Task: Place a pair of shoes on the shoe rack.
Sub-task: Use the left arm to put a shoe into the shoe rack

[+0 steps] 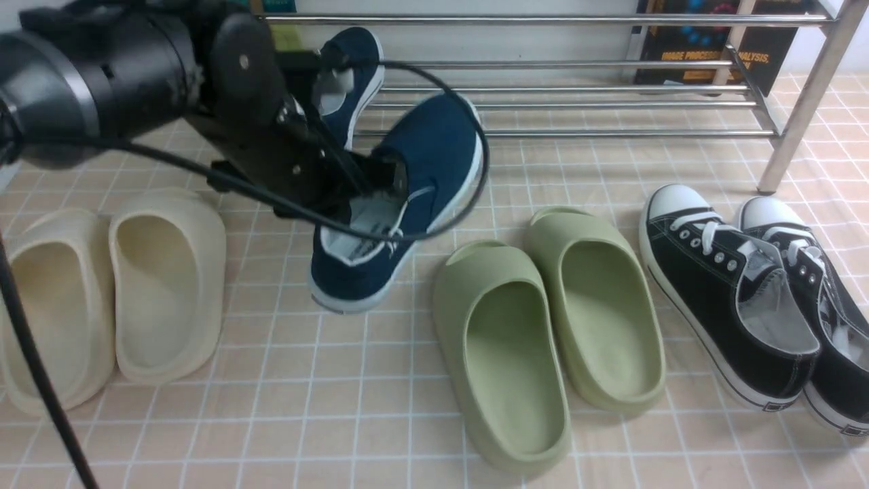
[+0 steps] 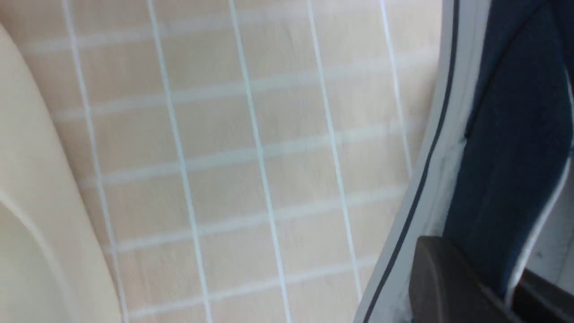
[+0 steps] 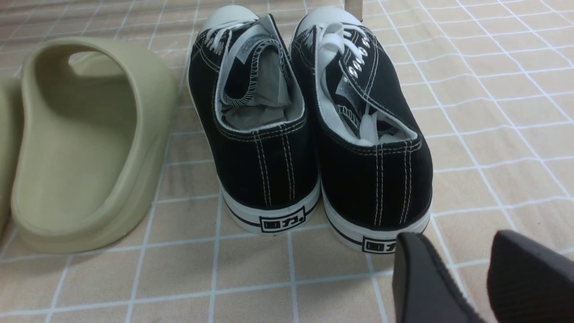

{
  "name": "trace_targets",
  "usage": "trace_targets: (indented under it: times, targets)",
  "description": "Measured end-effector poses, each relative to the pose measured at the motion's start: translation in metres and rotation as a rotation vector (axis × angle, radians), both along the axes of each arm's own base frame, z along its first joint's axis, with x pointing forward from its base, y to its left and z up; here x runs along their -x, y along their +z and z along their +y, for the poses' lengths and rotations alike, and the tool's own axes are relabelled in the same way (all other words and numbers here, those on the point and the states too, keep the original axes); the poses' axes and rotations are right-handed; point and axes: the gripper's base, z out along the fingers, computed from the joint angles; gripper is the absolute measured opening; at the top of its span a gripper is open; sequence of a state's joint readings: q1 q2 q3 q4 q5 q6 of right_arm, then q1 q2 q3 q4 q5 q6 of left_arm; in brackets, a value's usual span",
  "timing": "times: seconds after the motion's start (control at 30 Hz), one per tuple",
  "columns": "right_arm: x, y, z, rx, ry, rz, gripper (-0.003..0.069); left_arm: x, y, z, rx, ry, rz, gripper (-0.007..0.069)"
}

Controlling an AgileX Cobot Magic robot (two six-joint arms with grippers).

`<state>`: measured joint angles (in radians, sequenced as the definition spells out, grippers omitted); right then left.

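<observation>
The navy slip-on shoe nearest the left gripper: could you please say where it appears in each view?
Front view: upper centre-left, beside the left gripper.
Left wrist view: right edge, running down to the gripper.
Right wrist view: not in it.
Shared landmark: white-lined tiled surface.

From my station I'm seeing the foam slides [image 1: 502, 367] lying between the clogs [image 1: 166, 285] on their left and the lace-ups [image 1: 730, 292] on their right, the rack [image 1: 808, 102] standing behind them.

"ANALYSIS" partly shows on a book [image 1: 687, 47].
</observation>
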<state>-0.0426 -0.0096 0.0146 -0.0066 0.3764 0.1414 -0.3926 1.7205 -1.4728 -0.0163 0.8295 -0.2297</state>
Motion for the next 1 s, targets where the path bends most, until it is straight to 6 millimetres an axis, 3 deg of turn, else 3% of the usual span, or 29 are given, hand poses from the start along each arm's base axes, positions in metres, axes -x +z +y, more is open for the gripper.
trace_targets:
  times: [0.13, 0.47, 0.63, 0.93, 1.0]
  targets:
    - [0.0, 0.0, 0.0, 0.0, 0.0, 0.0, 0.0239, -0.022, 0.001, 0.005, 0.023, 0.015, 0.016, 0.0024]
    - [0.0, 0.0, 0.0, -0.001, 0.0, 0.0, 0.0239, -0.085, -0.032, -0.02, 0.104, 0.03, 0.03, 0.0025]
    - [0.0, 0.0, 0.0, -0.001, 0.0, 0.0, 0.0239, -0.112, -0.036, -0.025, 0.134, 0.099, -0.047, 0.003]
    - [0.0, 0.0, 0.0, -0.001, 0.0, 0.0, 0.0239, -0.132, -0.023, -0.022, 0.173, 0.197, -0.259, 0.0066]
    - [0.0, 0.0, 0.0, -0.001, 0.0, 0.0, 0.0239, -0.134, -0.02, -0.022, 0.18, 0.195, -0.29, 0.0111]
